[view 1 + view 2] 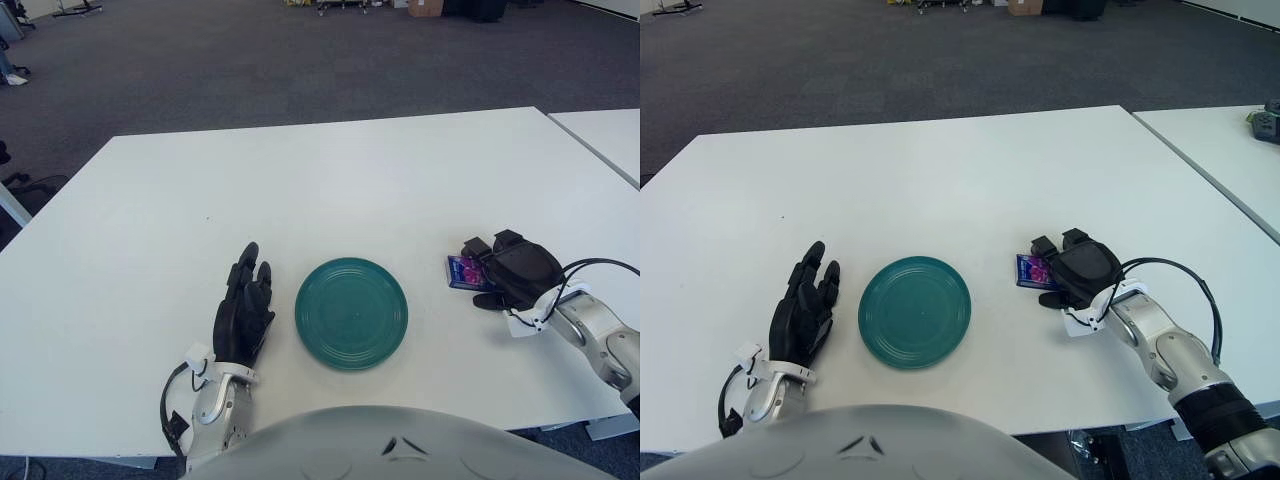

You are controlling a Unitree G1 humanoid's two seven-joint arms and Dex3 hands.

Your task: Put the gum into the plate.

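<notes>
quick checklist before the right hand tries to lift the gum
1. Small purple gum pack lies on the white table, right of the plate: ok.
2. Right hand is over the pack's right side: ok.
3. Fingers closed firmly on the pack: cannot tell.
4. Round green plate holds nothing: ok.
5. Table between pack and plate is bare: ok.
6. Left hand, fingers extended, shows left of the plate, out of the path: ok.

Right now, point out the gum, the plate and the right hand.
gum [462, 271]: left eye view, on its purple wrapper face.
plate [351, 313]: left eye view, on its bare green centre.
right hand [520, 270]: left eye view, on the back of the hand.
</notes>
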